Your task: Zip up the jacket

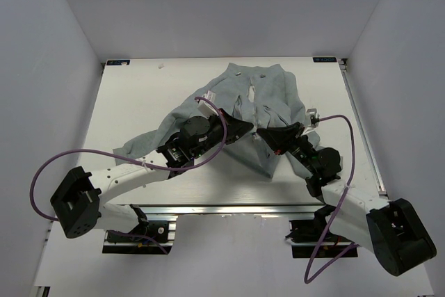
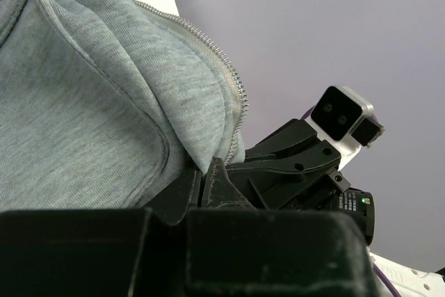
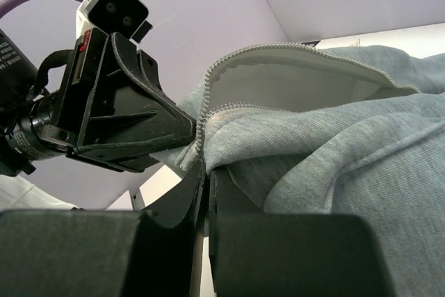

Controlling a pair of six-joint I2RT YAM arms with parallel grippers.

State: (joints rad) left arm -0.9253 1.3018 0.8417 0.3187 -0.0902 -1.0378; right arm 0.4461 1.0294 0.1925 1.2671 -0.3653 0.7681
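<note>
Light grey jacket [image 1: 268, 95], crumpled over the middle and right of the white surface [image 1: 139, 88], reaching almost to the far edge. Lies open down the front, with paler lining [image 3: 292, 85] showing inside the raised flap. One sleeve [image 1: 142, 142] trailing out toward the left edge on the near side. Its zipper [image 2: 233, 81] unjoined here: pale teeth running along the free fabric edge and curving down into the tools. Curved stitched seam [image 2: 161, 145] on the front panel in the left wrist view, perhaps a pocket edge; contents not discernible.

Near the surface's middle, left tool [image 1: 249, 129] pressed together on one front edge of the jacket, fabric pinched between its black fingers [image 2: 224, 187]. Just beside it, right tool [image 1: 267, 133], likewise clamped on the opposite zipper edge, the toothed tape dropping straight between its fingers [image 3: 182, 203]. Tips nearly touching, pointed at each other.

Open room: bare surface along the whole left edge and the far-left corner, a bare band at the near edge between the two arms, and a narrower strip beside the right edge. Pale walls [image 1: 55, 46] close on the left, right and far sides. Purple cables [image 1: 42, 179] looping off both arms.
</note>
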